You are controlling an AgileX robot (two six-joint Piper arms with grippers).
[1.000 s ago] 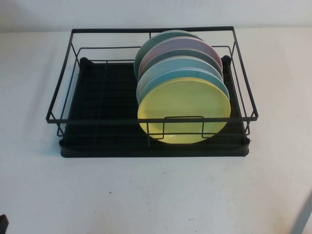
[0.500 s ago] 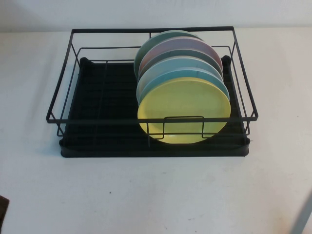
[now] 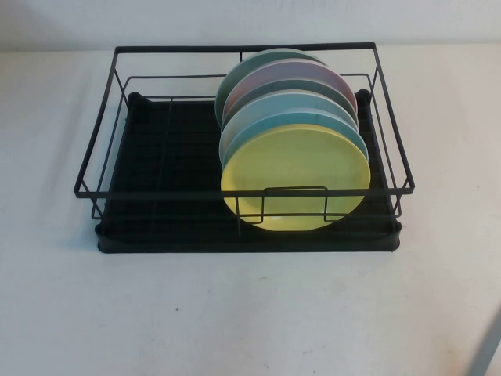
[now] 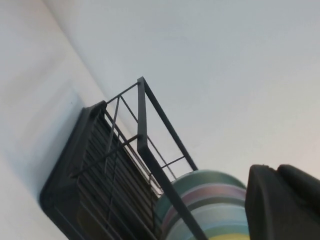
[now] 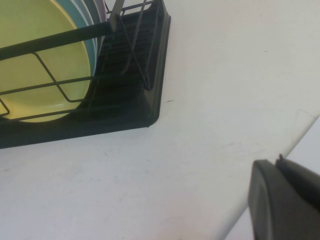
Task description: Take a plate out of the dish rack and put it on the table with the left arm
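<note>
The pale-yellow plate (image 3: 296, 176) stands upright at the front of a row of plates in the right half of the black wire dish rack (image 3: 243, 48) on the white table (image 3: 235, 313). Neither gripper shows in the high view. In the left wrist view my left gripper (image 4: 277, 169) is shut and empty, well off the rack's left end (image 4: 142, 115), with only a sliver of the yellow plate (image 4: 227, 236) showing. In the right wrist view my right gripper (image 5: 278, 161) is shut and empty above the table's edge, off the rack's front right corner (image 5: 150, 117), apart from the yellow plate (image 5: 35, 60).
Behind the yellow plate stand a teal plate (image 3: 313, 119), a light-blue plate (image 3: 290, 103), a pink plate (image 3: 293, 72) and a green one (image 3: 270, 53). The rack's left half holds nothing. A grey strip (image 3: 484, 351) crosses the bottom right corner of the high view.
The dark piece of the left arm at the bottom left corner of the high view has gone out of that view. The rack and plates have not moved.
</note>
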